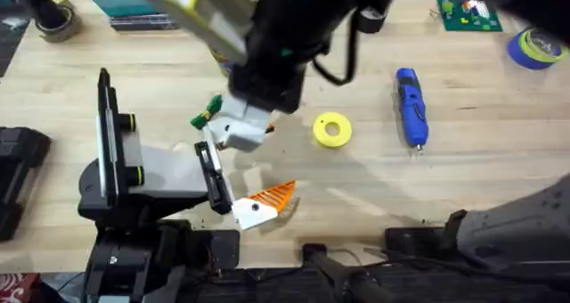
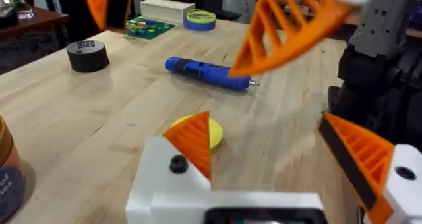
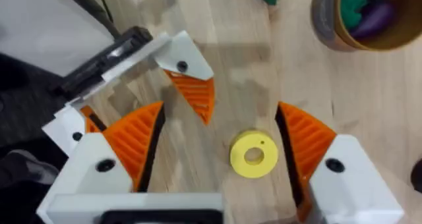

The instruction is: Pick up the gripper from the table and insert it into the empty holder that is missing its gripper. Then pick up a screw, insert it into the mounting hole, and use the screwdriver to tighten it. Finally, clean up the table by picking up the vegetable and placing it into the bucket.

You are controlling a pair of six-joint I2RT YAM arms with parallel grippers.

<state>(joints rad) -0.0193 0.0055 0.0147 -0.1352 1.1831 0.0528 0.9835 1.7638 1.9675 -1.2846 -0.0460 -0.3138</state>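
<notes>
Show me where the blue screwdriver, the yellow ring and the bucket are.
screwdriver [image 1: 411, 106]: overhead view, middle of its blue body.
yellow ring [image 1: 332, 130]: overhead view, on the ring's flat yellow face.
bucket [image 3: 330, 29]: right wrist view, on its rim and wall.

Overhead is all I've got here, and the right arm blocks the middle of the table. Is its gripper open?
Observer: Yes. The right gripper is open, fingers well apart, above the yellow ring.
Operator: Where's the bucket?
Observer: The bucket stands on the table beyond that gripper, with green and purple toys inside.
Operator: And the left gripper?
Observer: The left gripper is open too, with nothing between its fingers.
</notes>
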